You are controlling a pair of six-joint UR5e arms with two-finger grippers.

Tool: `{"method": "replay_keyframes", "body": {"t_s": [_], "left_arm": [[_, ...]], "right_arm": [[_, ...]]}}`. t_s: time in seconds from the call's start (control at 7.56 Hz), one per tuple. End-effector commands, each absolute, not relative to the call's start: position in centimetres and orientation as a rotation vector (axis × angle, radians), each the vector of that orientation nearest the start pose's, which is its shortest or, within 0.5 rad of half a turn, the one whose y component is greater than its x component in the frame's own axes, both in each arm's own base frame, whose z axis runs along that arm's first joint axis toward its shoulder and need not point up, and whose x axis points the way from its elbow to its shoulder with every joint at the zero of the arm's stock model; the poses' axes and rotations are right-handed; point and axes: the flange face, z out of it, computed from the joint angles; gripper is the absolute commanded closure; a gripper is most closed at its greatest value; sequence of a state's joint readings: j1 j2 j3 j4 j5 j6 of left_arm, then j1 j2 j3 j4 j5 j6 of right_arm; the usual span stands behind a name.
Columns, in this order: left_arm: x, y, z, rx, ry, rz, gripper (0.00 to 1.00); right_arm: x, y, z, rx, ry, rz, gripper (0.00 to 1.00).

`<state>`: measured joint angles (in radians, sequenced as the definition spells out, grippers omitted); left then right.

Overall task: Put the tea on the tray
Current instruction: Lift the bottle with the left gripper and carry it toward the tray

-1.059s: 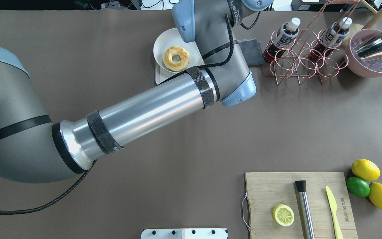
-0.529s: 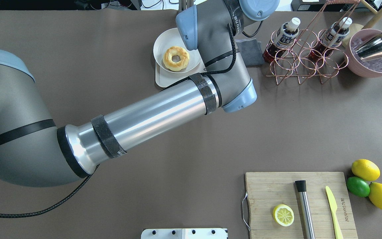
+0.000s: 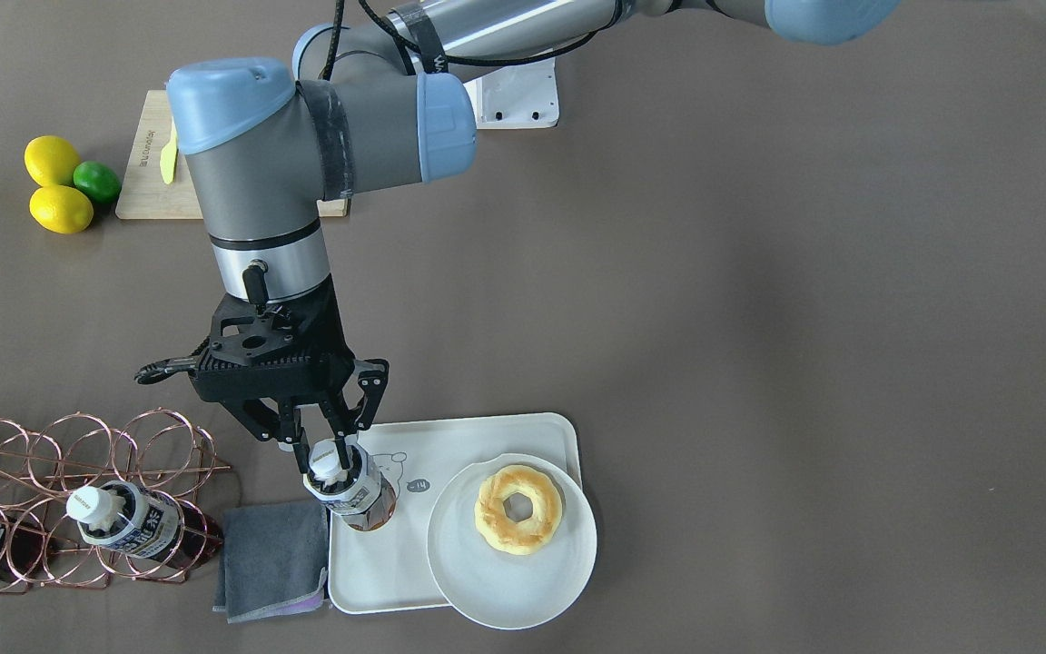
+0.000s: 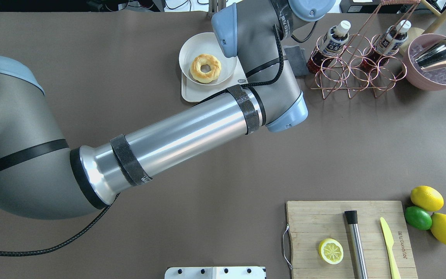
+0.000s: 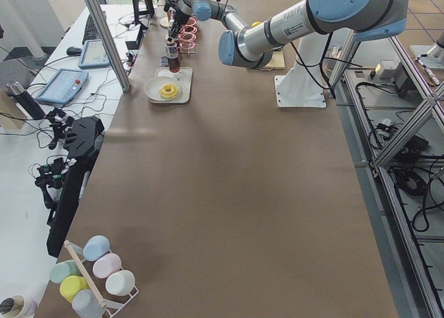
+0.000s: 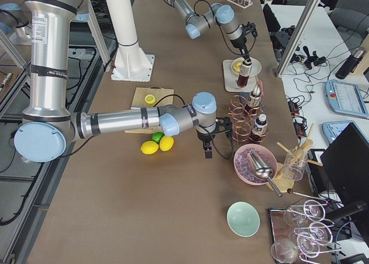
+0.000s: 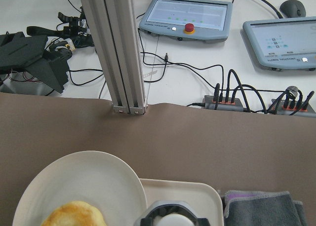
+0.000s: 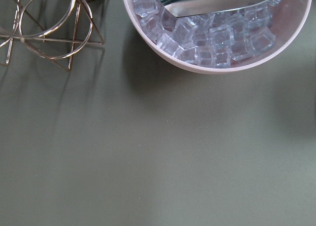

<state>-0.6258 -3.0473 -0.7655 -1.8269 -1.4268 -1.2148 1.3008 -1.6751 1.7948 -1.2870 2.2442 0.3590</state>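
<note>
The tea bottle (image 3: 355, 495), with a white cap and a blue-and-white label, stands upright on the rack-side end of the cream tray (image 3: 487, 436), beside the bear drawing. My left gripper (image 3: 325, 454) comes down from above and is shut on the bottle's cap. The cap shows at the bottom of the left wrist view (image 7: 167, 218). In the overhead view my left arm hides the bottle, and only a part of the tray (image 4: 192, 95) shows. My right gripper (image 6: 206, 150) hangs over the table near the ice bowl; I cannot tell whether it is open or shut.
A white plate (image 3: 514, 590) with a doughnut (image 3: 518, 509) lies on the tray's other end. A grey cloth (image 3: 273, 559) lies beside the tray. A copper wire rack (image 4: 354, 73) holds two alike bottles (image 4: 333, 42). A pink ice bowl (image 4: 436, 62), wooden board (image 4: 347, 240) and lemons (image 4: 426, 197) are on my right.
My left arm's wrist and forearm have shifted to the right and slightly toward me in the overhead view, uncovering more of the plate and tray.
</note>
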Motion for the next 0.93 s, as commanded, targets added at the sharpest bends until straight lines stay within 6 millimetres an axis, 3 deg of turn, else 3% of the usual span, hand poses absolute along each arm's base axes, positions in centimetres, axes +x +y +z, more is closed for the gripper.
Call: {"method": "replay_keyframes", "body": {"t_s": [0.0, 0.53, 0.79], "left_arm": [[62.0, -62.9, -5.7, 0.554, 0.75, -0.314, 1.0], [62.2, -63.3, -4.0, 0.551, 0.727, -0.302, 1.0], [62.0, -63.4, -4.4, 0.572, 0.74, -0.273, 1.0]], "right_arm": [[-5.6, -47.1, 56.9, 0.166, -0.752, -0.052, 0.01], [-5.6, -47.1, 57.2, 0.162, -0.751, -0.051, 0.01], [-5.7, -47.1, 57.1, 0.163, -0.752, -0.052, 0.01]]}}
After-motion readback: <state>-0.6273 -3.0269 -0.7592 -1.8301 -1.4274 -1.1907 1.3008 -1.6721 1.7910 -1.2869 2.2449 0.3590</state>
